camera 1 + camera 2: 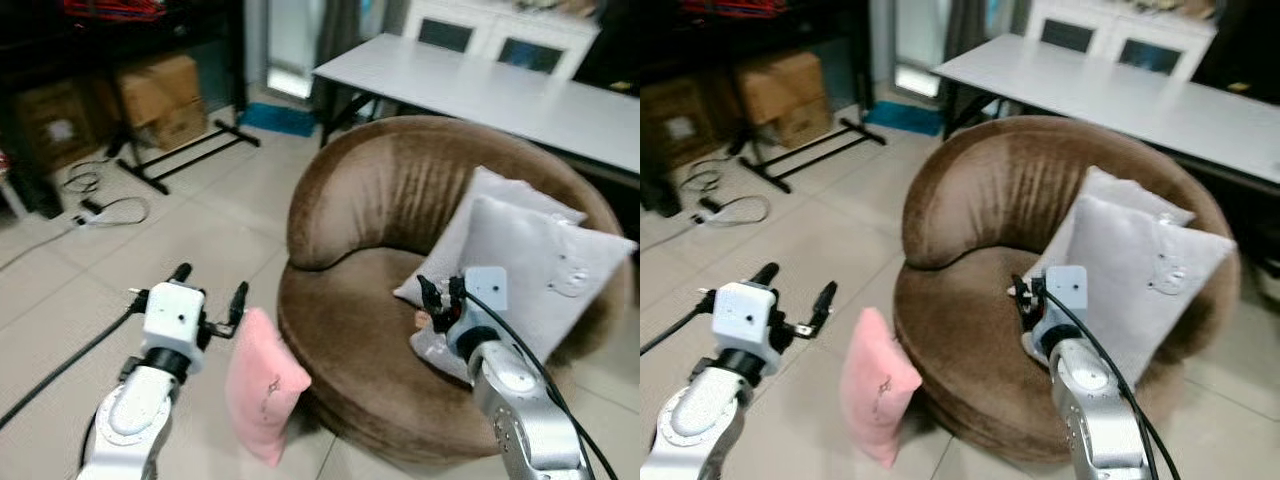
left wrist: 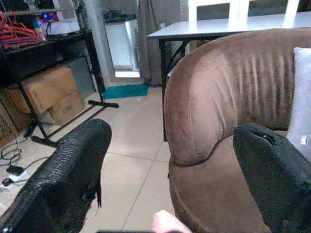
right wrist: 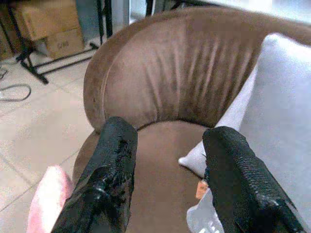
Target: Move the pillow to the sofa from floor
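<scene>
Left gripper (image 1: 209,288) hovers fingers apart beside the pink pillow (image 1: 262,385), propped on the floor against the brown sofa (image 1: 370,190); right gripper (image 1: 440,292), seemingly open, waits over the seat. Approach stage: next, close on the pillow's top edge

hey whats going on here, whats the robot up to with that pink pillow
The pink pillow leans on the floor against the round brown sofa, not yet picked up. The left hand hovers open just above and beside it. The right hand is open over the seat, near two grey pillows already there.
</scene>
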Robot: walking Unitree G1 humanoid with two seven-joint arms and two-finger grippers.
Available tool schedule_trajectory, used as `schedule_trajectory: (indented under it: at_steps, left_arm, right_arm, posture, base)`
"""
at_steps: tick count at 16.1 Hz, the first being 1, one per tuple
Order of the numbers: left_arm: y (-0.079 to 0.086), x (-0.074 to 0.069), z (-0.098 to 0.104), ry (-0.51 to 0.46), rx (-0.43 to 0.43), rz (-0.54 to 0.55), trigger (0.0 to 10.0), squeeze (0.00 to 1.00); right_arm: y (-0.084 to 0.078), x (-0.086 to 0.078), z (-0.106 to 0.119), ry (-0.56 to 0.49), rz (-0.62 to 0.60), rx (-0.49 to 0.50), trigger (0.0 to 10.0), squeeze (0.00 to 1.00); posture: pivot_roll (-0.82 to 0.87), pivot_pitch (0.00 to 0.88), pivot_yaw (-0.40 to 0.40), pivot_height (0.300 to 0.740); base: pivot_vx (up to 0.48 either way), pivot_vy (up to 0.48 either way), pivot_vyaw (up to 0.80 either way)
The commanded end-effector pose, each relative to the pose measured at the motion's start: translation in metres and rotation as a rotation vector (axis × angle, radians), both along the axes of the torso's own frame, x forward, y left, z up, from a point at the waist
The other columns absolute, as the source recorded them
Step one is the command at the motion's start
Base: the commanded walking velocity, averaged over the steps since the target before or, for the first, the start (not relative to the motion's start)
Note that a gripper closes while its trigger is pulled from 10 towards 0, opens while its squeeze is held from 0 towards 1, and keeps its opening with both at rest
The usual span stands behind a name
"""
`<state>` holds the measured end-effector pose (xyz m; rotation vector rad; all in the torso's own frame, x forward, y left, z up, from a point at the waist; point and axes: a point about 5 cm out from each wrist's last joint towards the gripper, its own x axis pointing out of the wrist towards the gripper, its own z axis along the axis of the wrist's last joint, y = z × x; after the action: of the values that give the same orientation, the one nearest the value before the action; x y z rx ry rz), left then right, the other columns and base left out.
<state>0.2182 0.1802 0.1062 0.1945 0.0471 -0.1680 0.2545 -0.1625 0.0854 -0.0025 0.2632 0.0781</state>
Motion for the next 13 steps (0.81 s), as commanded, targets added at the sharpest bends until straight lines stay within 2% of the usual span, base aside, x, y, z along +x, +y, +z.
schedule_trajectory:
  at_steps: [1, 6, 9, 12, 13]
  left_arm:
    - [-0.0045, 0.0007, -0.0003, -0.003, -0.004, -0.007, 10.0, 0.00]
    - [-0.0036, 0.0010, 0.0002, -0.008, -0.006, -0.001, 10.0, 0.00]
    - [-0.0044, 0.0010, 0.0020, -0.021, -0.016, -0.001, 10.0, 0.00]
    - [-0.0020, 0.0026, 0.0020, -0.017, -0.021, -0.001, 10.0, 0.00]
    - [-0.0009, 0.0027, 0.0025, -0.020, -0.031, 0.001, 10.0, 0.00]
  right_arm:
    - [-0.0015, 0.0006, 0.0015, -0.002, 0.001, -0.024, 10.0, 0.00]
    - [0.0018, 0.0036, 0.0029, -0.014, 0.044, -0.074, 10.0, 0.00]
    - [0.0052, 0.0026, 0.0031, -0.006, 0.072, -0.029, 10.0, 0.00]
    - [0.0070, 0.0026, 0.0030, -0.004, 0.074, -0.012, 10.0, 0.00]
    - [0.0071, 0.0021, 0.0014, 0.013, 0.068, 0.003, 10.0, 0.00]
  posture:
    - [0.01, 0.000, -0.044, 0.740]
    - [0.01, 0.000, -0.047, 0.740]
    - [0.01, 0.000, -0.047, 0.740]
    - [0.01, 0.000, -0.046, 0.740]
    - [0.01, 0.000, -0.044, 0.740]
  base:
    - [0.000, 0.315, 0.00]
    - [0.000, 0.337, 0.00]
    - [0.000, 0.000, 0.00]
    - [0.000, 0.000, 0.77]
    - [0.247, 0.000, 0.00]
